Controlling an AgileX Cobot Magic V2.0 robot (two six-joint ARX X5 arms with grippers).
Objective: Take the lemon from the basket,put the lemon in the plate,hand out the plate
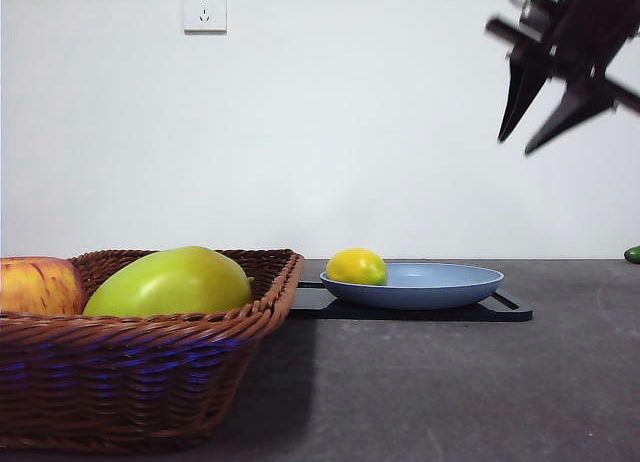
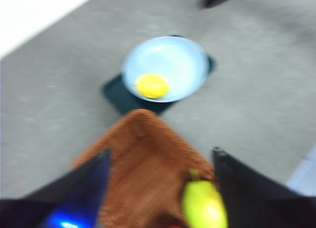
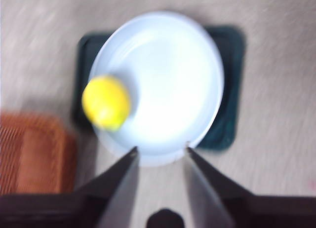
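The lemon (image 1: 357, 267) (image 2: 152, 86) (image 3: 106, 102) lies in the light-blue plate (image 1: 450, 282) (image 2: 182, 65) (image 3: 173, 90), close to the rim on the basket's side. The brown wicker basket (image 1: 150, 372) (image 2: 143, 159) (image 3: 29, 154) stands at the front left. My right gripper (image 1: 515, 145) (image 3: 161, 150) hangs open high above the plate's right side, holding nothing. My left gripper (image 2: 161, 151) is open and empty above the basket and does not show in the front view.
A large green fruit (image 1: 170, 282) (image 2: 205, 206) and a red-yellow apple (image 1: 38, 285) lie in the basket. The plate sits on a flat black tray (image 1: 500, 307) (image 2: 116, 92) (image 3: 229, 104). A small green thing (image 1: 633, 253) shows at the table's far right edge.
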